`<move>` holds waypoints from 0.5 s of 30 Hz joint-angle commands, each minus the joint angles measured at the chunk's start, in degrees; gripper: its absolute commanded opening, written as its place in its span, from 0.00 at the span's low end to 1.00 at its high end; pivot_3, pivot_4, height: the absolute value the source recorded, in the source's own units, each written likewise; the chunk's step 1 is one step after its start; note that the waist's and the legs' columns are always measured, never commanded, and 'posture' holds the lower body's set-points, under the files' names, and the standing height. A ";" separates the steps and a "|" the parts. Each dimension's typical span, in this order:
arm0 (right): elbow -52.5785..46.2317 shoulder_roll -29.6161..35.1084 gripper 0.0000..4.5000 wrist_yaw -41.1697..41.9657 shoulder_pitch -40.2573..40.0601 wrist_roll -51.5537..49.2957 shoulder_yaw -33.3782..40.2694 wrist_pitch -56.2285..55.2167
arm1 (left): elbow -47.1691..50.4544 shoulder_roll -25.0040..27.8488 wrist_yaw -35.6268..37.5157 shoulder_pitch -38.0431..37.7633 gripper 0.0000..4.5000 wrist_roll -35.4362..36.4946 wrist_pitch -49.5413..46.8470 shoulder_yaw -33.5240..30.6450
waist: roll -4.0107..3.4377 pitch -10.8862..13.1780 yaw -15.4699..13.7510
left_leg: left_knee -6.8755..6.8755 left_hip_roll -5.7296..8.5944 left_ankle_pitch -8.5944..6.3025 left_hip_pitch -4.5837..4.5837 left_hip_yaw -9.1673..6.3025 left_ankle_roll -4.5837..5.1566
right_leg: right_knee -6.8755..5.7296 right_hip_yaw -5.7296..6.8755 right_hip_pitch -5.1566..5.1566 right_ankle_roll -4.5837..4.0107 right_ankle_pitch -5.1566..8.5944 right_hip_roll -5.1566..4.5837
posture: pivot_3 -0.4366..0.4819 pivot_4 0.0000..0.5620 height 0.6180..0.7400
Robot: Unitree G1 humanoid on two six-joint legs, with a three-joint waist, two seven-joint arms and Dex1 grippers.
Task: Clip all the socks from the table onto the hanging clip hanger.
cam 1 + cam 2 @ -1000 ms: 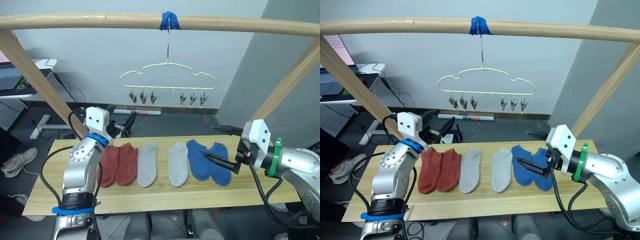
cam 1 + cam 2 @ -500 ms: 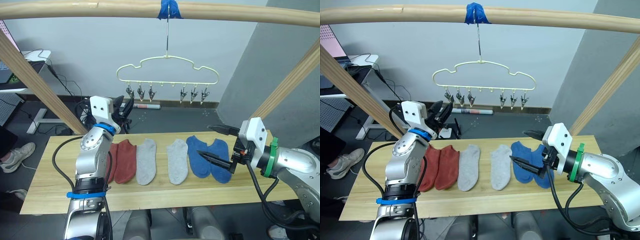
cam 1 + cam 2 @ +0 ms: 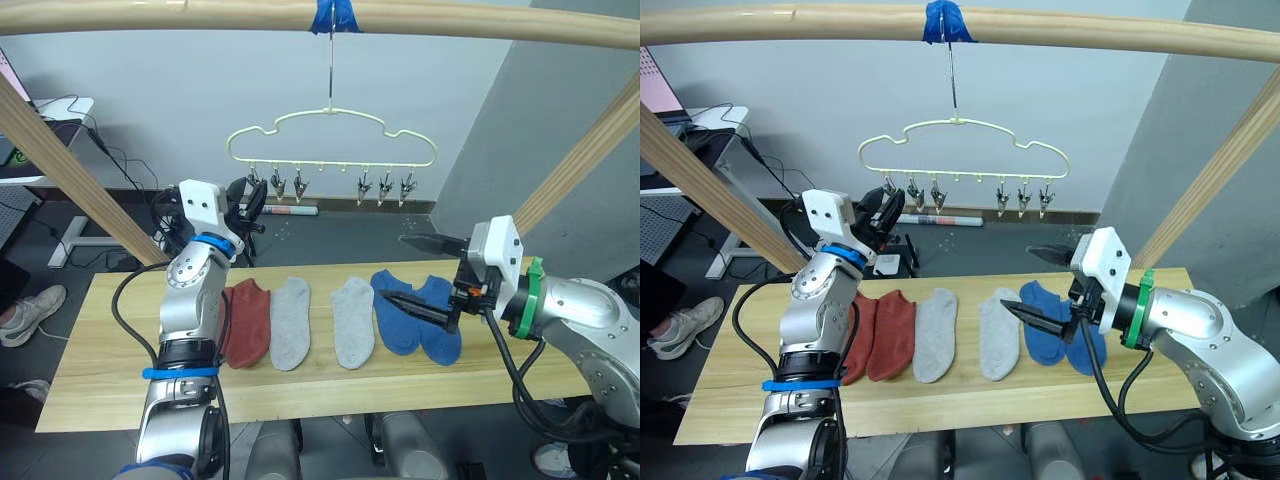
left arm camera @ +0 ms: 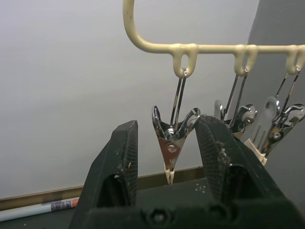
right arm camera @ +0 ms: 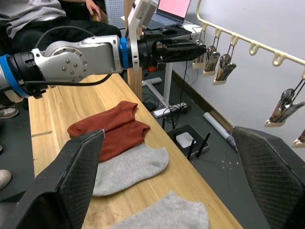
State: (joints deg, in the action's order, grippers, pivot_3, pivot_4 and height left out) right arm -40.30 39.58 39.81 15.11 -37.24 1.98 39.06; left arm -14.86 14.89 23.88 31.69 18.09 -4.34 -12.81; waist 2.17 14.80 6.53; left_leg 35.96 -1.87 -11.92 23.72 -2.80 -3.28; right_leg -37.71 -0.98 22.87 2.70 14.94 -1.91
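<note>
Socks lie untouched in a row on the pale plank table (image 3: 90, 330): two rust-red socks (image 3: 245, 322) partly behind the left arm, two light grey socks (image 3: 291, 322), and two blue socks (image 3: 415, 316) at the right end, none yet clipped. Over the past second the left gripper (image 3: 251, 203) has moved sideways to the leftmost metal clip (image 4: 170, 140) of the cloud-shaped clip hanger (image 3: 331, 137), which hangs by its hook from the wooden pole (image 3: 450, 20) under a wrap of blue tape (image 3: 329, 14). In the left wrist view its fingers stand apart on either side of that clip, not pressing it. The right gripper (image 3: 416, 270) has meanwhile edged inward over the blue socks, its fingers spread wide and empty, both well above the fabric. The shift suggests a division of labour: left arm readied to squeeze a clip open, right arm still to pick up a first sock.
</note>
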 commanded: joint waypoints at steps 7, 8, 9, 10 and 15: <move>-0.57 -0.20 1.00 0.04 0.65 -0.46 -0.43 -0.70 | 0.55 -0.04 1.16 1.91 0.44 1.21 1.98 -0.27 | 0.00 0.00 -0.02 | 0.02 0.02 0.01 0.34 0.01 0.00 | -0.08 -0.02 0.37 0.03 -0.02 0.00 | 0.18 0.46 1.00; -0.59 -0.21 1.00 0.04 0.59 -0.45 -0.47 -0.70 | 0.65 -0.03 1.21 1.93 0.44 1.28 1.97 -0.27 | 0.00 0.00 -0.02 | 0.02 0.02 0.00 0.34 0.01 0.00 | -0.08 -0.02 0.37 0.03 -0.02 0.00 | 0.18 0.46 1.00; -0.62 -0.20 1.00 0.06 0.53 -0.46 -0.50 -0.68 | 0.85 -0.03 1.28 2.03 0.44 1.40 1.98 -0.32 | 0.00 0.00 -0.01 | 0.02 0.02 0.01 0.34 0.01 0.00 | -0.08 -0.02 0.37 0.03 -0.02 0.00 | 0.18 0.45 1.00; -0.64 -0.19 1.00 0.07 0.50 -0.48 -0.52 -0.66 | 0.98 -0.02 1.31 2.10 0.44 1.49 1.99 -0.36 | 0.00 0.00 -0.01 | 0.02 0.02 0.01 0.33 0.01 0.00 | -0.08 -0.02 0.37 0.03 -0.02 0.00 | 0.18 0.45 1.00; -0.46 -0.27 1.00 0.07 0.65 -0.43 -0.66 -0.68 | 1.64 0.00 1.15 2.26 0.44 1.79 2.03 -0.25 | 0.00 0.00 -0.01 | 0.03 0.02 0.01 0.33 0.01 0.00 | -0.09 -0.03 0.37 0.04 -0.03 0.00 | 0.18 0.45 1.00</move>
State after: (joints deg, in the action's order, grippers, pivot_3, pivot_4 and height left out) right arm -39.93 39.44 39.86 15.20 -37.22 0.91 39.13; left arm -15.85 14.83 24.67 32.98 19.15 -3.42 -12.80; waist 2.16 14.80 6.52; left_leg 35.99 -1.84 -11.91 24.05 -2.79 -3.28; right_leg -37.79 -1.00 23.24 2.75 14.91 -1.91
